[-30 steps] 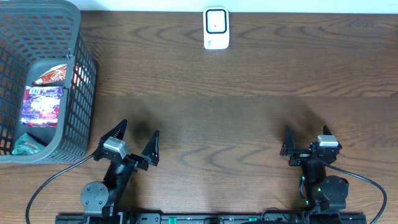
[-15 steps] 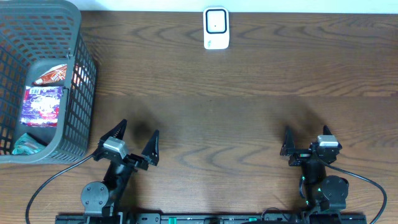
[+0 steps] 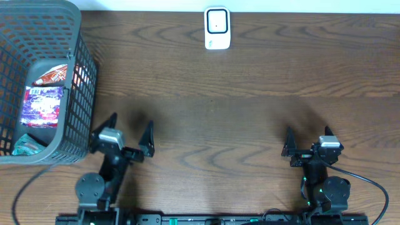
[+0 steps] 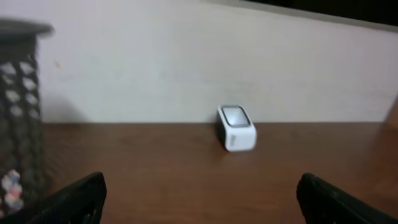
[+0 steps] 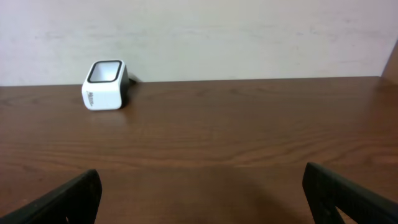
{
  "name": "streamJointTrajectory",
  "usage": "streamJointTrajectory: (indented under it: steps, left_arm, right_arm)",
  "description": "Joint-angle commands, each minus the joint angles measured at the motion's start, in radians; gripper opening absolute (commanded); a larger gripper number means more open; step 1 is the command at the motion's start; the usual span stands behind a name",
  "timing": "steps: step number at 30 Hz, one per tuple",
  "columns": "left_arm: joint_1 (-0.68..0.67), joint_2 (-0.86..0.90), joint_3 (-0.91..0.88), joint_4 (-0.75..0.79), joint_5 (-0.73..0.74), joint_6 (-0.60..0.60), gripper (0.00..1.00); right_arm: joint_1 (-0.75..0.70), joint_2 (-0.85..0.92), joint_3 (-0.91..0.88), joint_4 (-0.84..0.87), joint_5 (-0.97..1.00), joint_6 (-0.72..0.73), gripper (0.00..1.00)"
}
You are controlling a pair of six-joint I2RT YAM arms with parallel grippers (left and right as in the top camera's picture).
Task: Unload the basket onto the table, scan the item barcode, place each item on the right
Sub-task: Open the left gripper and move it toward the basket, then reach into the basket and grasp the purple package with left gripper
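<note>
With left gripper (image 3: 131,120) and right gripper (image 3: 307,134) gaping wide, empty, may well clip the dark grey plastic mesh basket (image 3: 84,81) just outside the left fingers (image 3: 107,125).

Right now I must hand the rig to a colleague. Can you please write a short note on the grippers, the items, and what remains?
left gripper: open, empty, close beside the basket wall.
right gripper: open, empty, well above the bare table.
Things: the packets lie inside the basket, with a purple packet and a red packet in clear view. The scanner stands at the far edge of the table, about the middle.
Done: nothing; no packet is out of the basket.
Left: lift one packet out and show its barcode to the scanner.
</note>
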Motion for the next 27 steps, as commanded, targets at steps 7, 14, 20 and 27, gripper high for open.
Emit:
streamJointTrajectory:
  steps: [7,14,20,27]
  left_arm:
    - [0.003,0.415,0.472,-0.051,-0.088,0.030,0.98]
    - [0.148,0.800,1.144,-0.521,-0.087,0.067,0.98]
    - [0.468,1.061,1.495,-0.790,-0.083,0.067,0.98]
    - [0.543,1.178,1.487,-0.896,-0.231,0.078,0.98]
  right_arm:
    - [-0.009,-0.006,-0.003,-0.004,-0.003,0.009,0.99]
    - [-0.009,-0.006,-0.003,-0.004,-0.003,0.009,0.99]
    - [-0.009,-0.006,-0.003,-0.004,-0.003,0.009,0.99]
    - [-0.009,-0.006,-0.003,-0.004,-0.003,0.009,0.99]
